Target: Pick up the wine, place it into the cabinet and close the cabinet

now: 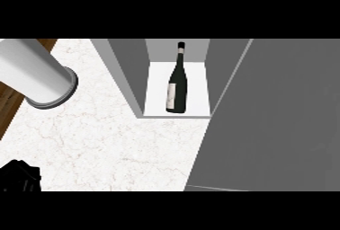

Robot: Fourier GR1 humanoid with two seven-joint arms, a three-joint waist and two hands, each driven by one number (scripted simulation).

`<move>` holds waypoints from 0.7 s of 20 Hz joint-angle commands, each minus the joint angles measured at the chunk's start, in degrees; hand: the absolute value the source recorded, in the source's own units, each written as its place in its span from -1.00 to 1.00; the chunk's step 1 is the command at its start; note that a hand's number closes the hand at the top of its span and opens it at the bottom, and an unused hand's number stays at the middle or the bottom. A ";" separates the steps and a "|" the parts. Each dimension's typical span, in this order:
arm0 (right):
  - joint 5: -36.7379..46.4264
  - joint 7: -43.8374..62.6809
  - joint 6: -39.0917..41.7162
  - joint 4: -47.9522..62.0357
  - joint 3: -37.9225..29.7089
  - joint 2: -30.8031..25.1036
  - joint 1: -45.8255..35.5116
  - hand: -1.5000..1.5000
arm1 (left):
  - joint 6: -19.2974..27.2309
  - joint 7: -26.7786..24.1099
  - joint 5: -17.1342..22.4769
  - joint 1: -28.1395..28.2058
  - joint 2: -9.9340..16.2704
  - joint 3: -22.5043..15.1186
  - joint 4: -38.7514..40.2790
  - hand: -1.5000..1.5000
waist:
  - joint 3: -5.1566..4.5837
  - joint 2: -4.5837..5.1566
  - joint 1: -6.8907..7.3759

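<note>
a: where's the wine bottle (176, 81) sitting?

b: upper middle of the frame, inside the cabinet (126, 76), on its white floor. from this steep view it appears to stand upright, neck toward the top of the frame and base toward the cabinet's front edge

a: what does it look like?

b: dark glass, nearly black with a green tinge. long thin neck, a dark cap at the very top with a small pale band just below it, sloping shoulders, and a pale label on the lower part of the body, a bit to the left side. it stands apart from both side walls, near the middle of the opening

a: and the cabinet itself?

b: grey walls, white inside. the door (279, 117) is a big flat grey panel filling the right side of the frame, swung open, so the opening is uncovered

a: any hands?

b: one black hand (20, 177) at the lower left corner, on the robot's left side, low over the worktop (113, 143). only a dark lump of it shows, so i cannot tell whether its fingers are apart or together. it's well apart from the bottle. the right hand isn't visible

a: anything else?

b: a grey cylinder (36, 74) comes in from the upper left, over the white marbled worktop. a strip of brown wood (10, 105) runs along the left edge
</note>
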 commanded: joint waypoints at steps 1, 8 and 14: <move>13.02 4.64 -2.61 -8.92 10.91 4.82 -2.36 1.00 | -3.29 -0.86 2.34 2.19 1.24 2.87 1.16 1.00 | -0.13 -0.47 -0.34; 23.62 7.43 -14.04 -3.94 24.35 8.68 -9.29 1.00 | -8.61 -1.84 3.52 5.12 3.96 5.68 2.06 1.00 | -0.18 -0.35 0.46; 23.54 5.54 -19.94 2.33 26.13 8.62 -13.97 1.00 | -12.27 -1.79 5.77 5.17 6.01 9.10 3.94 1.00 | -0.31 -0.22 1.75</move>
